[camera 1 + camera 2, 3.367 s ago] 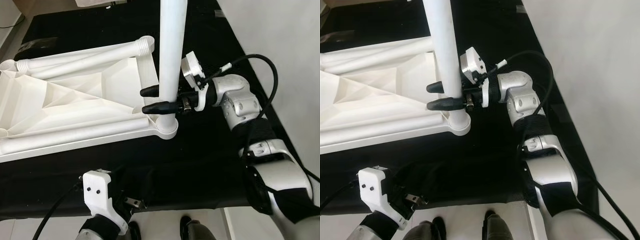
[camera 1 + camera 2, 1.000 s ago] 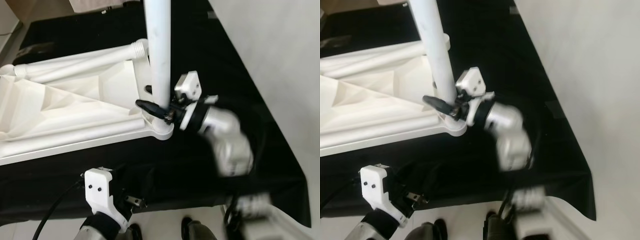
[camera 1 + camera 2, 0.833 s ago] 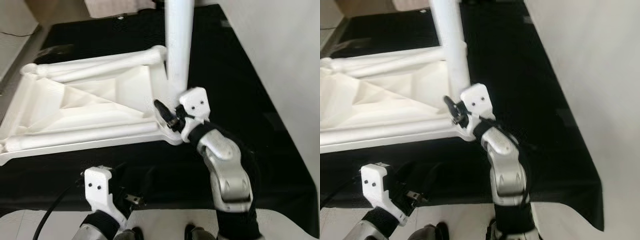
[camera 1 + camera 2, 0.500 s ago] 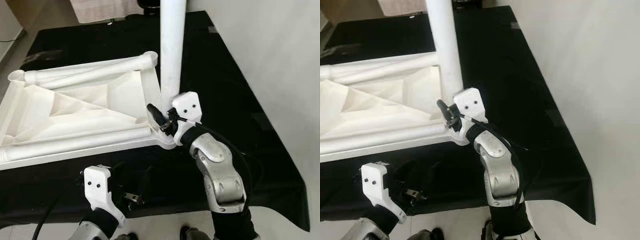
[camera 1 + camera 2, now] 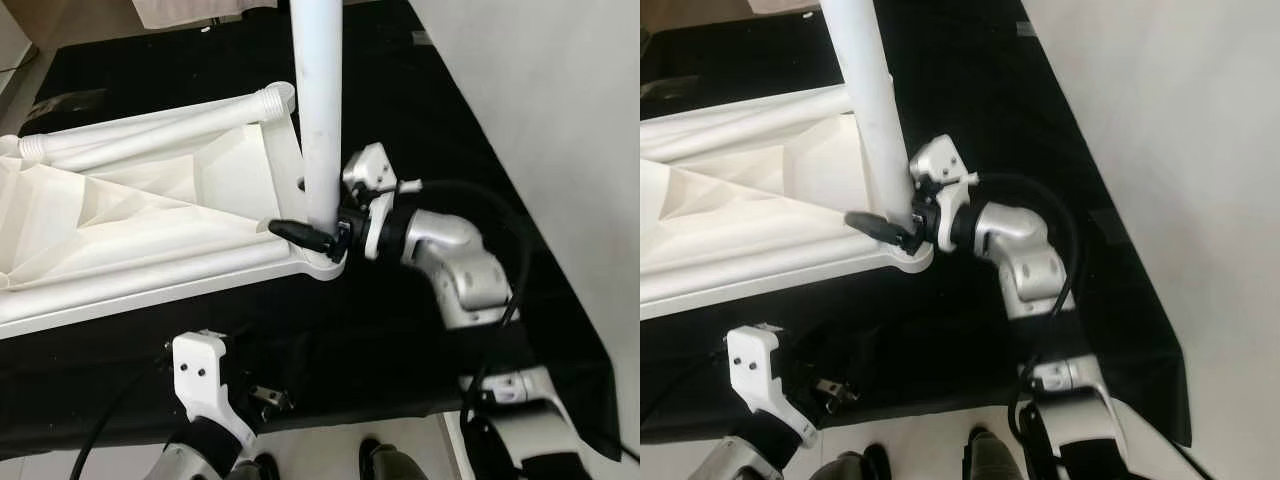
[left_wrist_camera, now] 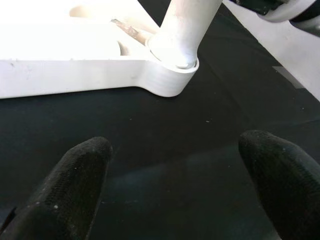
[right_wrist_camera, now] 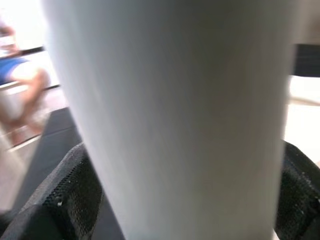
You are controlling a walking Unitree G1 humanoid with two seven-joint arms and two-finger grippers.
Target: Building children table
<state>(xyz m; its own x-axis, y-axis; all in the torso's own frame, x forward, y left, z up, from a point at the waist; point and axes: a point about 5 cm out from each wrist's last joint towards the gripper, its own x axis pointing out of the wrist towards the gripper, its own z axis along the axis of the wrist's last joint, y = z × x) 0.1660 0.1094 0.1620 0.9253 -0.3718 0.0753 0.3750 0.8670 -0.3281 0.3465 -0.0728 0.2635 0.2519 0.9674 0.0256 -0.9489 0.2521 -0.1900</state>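
Note:
A white children's table top (image 5: 150,210) lies upside down on a black cloth. One white leg (image 5: 318,120) stands upright in the near right corner socket (image 5: 326,262). My right gripper (image 5: 312,222) reaches in from the right and is open around this leg just above the socket, one black finger (image 5: 298,233) showing in front. In the right wrist view the leg (image 7: 175,115) stands loose between both fingers (image 7: 75,200). My left gripper (image 6: 180,170) hovers low over the cloth near the front edge, open and holding nothing, facing the socket (image 6: 170,70).
Three more white legs lie along the table top, two at the far side (image 5: 150,135), one at the near side (image 5: 150,268). The black cloth (image 5: 400,340) ends at an edge on the right, with pale floor (image 5: 560,150) beyond. The left wrist mount (image 5: 200,375) is at the front edge.
The camera has shifted. My right forearm has swung from in front of the socket out to the right, and its fingers now cross the leg's base. The leg stays upright.

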